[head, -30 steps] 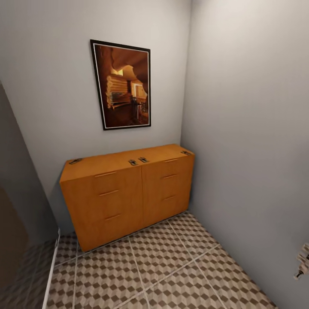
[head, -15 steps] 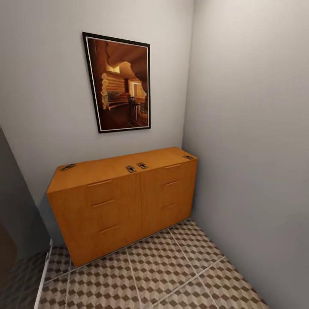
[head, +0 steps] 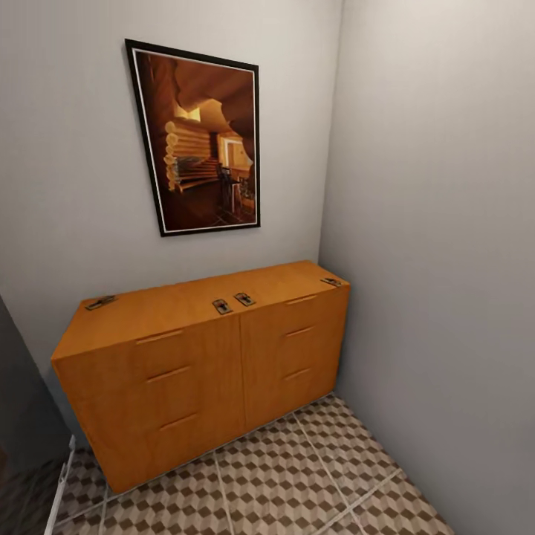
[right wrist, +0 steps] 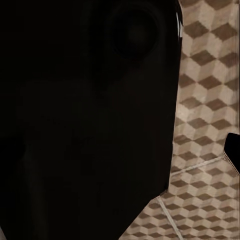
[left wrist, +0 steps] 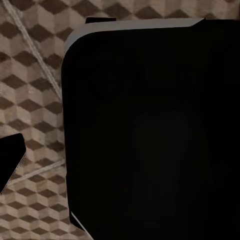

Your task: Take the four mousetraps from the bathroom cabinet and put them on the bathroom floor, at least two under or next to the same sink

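Ahead, cabinet (head: 208, 364), four mousetraps (head: 221, 305) on top, corner.

A broad black body panel (left wrist: 150, 130) with rounded corners and a thin grey edge showed in the left wrist view; a similar matte black shell (right wrist: 85, 120) showed in the right.

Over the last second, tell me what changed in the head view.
The camera moved closer: the cabinet and framed picture look larger, and less floor shows. Nothing was grasped or released. The four mousetraps lie unmoved on the cabinet top: left end, two mid-front, right corner.
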You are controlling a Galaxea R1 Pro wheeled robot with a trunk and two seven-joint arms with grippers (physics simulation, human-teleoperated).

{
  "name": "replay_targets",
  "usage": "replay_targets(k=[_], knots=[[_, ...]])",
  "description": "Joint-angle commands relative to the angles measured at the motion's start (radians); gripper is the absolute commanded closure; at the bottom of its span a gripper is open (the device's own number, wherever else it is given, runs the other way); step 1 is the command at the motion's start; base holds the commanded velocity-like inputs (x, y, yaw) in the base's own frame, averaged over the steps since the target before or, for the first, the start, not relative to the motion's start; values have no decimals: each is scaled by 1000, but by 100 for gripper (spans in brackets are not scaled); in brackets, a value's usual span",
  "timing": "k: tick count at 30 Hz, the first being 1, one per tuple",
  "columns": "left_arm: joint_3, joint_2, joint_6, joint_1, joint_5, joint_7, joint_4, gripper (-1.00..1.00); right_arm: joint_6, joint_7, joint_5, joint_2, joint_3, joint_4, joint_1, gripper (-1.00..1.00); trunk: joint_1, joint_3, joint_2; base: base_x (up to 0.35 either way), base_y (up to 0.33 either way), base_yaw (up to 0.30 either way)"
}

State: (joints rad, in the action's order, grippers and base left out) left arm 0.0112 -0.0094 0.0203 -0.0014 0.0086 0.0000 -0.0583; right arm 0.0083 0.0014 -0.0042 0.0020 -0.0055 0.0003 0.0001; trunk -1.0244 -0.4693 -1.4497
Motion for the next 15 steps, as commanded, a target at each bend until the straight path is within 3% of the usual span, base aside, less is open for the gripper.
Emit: replay_targets(k=[1,15], knots=[[1,0,2,0,1,0,0,-100,1,0,0,0,-1,0,0,-100,-1,-1,0,320,0,0],[1,0,3,0,34,0,0,-100,1,0,0,0,-1,0,0,-100,-1,-1,0,320,0,0]])
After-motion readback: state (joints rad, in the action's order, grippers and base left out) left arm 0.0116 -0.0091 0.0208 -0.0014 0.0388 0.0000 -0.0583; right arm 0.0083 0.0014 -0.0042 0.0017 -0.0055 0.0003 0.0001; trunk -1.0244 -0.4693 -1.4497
